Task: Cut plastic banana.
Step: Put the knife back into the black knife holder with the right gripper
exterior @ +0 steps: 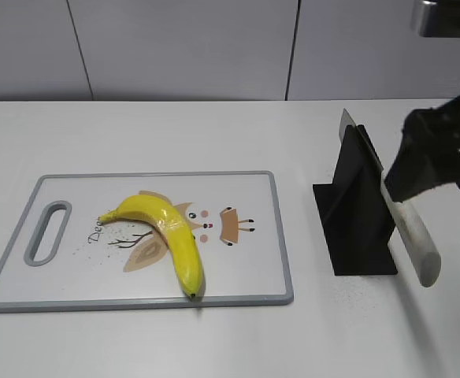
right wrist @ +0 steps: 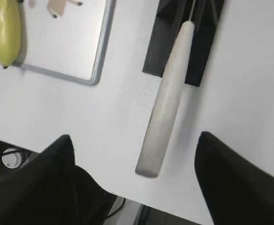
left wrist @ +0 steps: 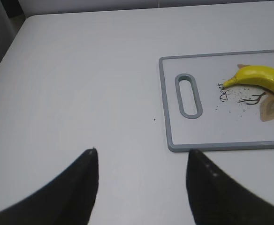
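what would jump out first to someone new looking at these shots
The bright plastic banana curving across the white cutting board on the left. Right of the board, a knife with a pale handle leans in a black stand, with the right tool open above that handle.

Left tool (left wrist: 141,187) agape, hovering. Right tool (right wrist: 134,183) agape, raised at right.
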